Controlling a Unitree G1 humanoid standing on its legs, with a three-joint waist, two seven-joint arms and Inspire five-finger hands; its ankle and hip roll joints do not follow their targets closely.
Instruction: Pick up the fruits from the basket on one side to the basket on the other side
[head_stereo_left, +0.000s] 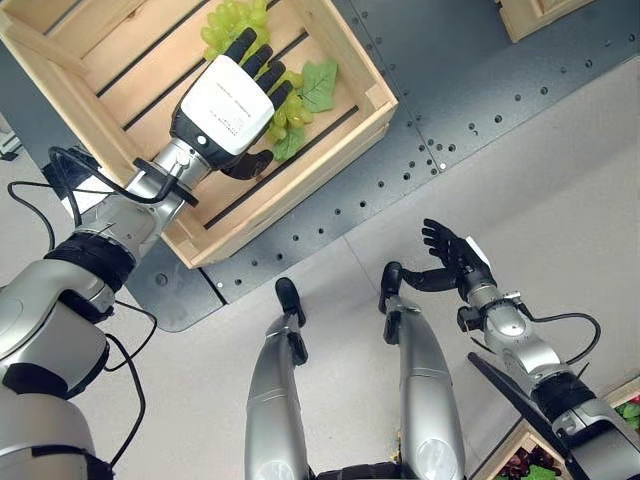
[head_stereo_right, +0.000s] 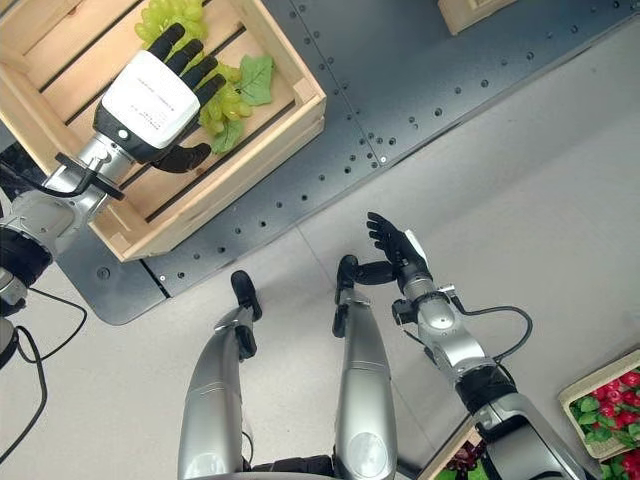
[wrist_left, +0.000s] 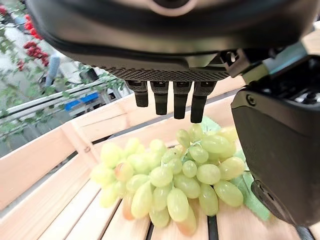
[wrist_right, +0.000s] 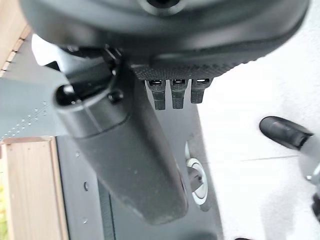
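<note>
- Grapes: green bunch lying on the slats of the wooden crate, directly under and just ahead of the left hand; long axis runs roughly across the slats.
- Left hand hovers palm-down over the bunch, fingers straight, thumb out to the side, not closed on anything; contact with the grapes cannot be told.
- Right hand well apart, over the floor, fingers spread, holding nothing. Left is clearly nearer.
- Hidden: much of the bunch sits under the left hand in the head views; green leaf pokes out beside it.
- Crate of red fruit cut off at frame edge.
</note>
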